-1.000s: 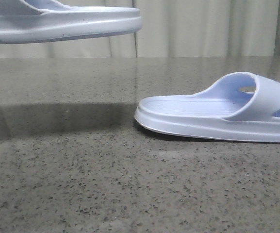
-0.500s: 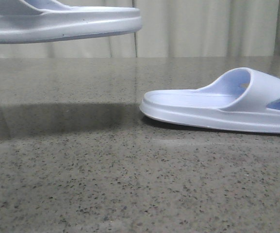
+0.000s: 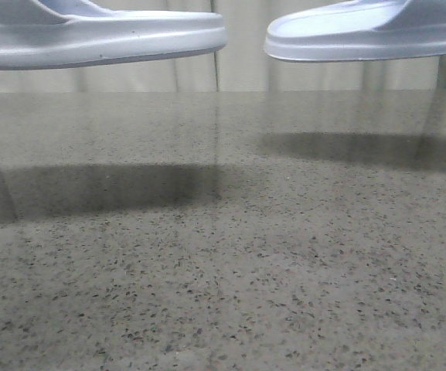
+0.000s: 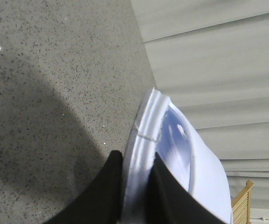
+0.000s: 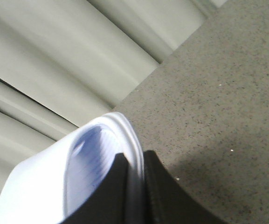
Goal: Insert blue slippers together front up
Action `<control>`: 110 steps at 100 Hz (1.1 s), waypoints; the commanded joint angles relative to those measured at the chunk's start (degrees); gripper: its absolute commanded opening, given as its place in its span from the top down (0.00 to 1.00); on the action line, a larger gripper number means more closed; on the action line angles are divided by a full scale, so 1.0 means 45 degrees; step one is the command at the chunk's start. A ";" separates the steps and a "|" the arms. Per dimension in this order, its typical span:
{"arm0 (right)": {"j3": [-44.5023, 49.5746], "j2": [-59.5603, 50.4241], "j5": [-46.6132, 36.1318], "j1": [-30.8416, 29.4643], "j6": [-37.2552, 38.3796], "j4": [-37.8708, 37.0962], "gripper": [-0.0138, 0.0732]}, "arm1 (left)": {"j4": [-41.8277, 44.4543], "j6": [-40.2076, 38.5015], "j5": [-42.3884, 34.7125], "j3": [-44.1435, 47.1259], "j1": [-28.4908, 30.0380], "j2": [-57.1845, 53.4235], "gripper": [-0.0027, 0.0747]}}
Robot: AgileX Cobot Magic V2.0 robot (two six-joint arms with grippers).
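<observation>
We hold both blue slippers above the table, left hand and right hand each clamped on a sole edge.

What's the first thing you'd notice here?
Two pale blue slippers in the air above the speckled table, each casting a dark shadow on it. The left slipper is clamped by its sole edge in the left gripper, and the right slipper likewise in the right gripper.

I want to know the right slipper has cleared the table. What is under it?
Under the right slipper there is only its shadow on the speckled table; it hangs clear, gripped by the right tool. Its underside is not visible.
</observation>
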 commanded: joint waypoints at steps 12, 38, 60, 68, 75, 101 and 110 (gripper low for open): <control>-0.1246 -0.0967 0.0607 -0.0025 -0.0018 -0.0106 0.96 | -0.0457 0.0046 -0.0077 -0.0360 -0.0058 0.0358 0.93; -0.2398 -0.1220 0.3746 0.0022 -0.0018 0.0030 0.96 | -0.0676 0.0807 0.0190 -0.0360 -0.0058 0.1243 0.93; -0.2422 -0.1220 0.4792 0.0022 -0.0018 0.0580 0.96 | -0.2789 0.3096 0.0538 -0.0360 -0.0058 0.1945 0.93; -0.2422 -0.1220 0.4986 0.0022 -0.0018 0.0803 0.96 | -0.3484 0.3707 0.0782 -0.0360 -0.0058 0.2262 0.93; -0.2422 -0.1220 0.5037 0.0022 -0.0018 0.0963 0.96 | -0.4205 0.4432 0.1084 -0.0360 -0.0058 0.2588 0.93; -0.2422 -0.1192 0.5633 0.0022 -0.0018 0.1472 0.96 | -0.7039 0.7407 0.2201 -0.0360 -0.0058 0.3597 0.93; -0.2422 -0.1172 0.5642 0.0022 -0.0018 0.1573 0.96 | -0.7660 0.8146 0.2569 -0.0360 -0.0058 0.3852 0.93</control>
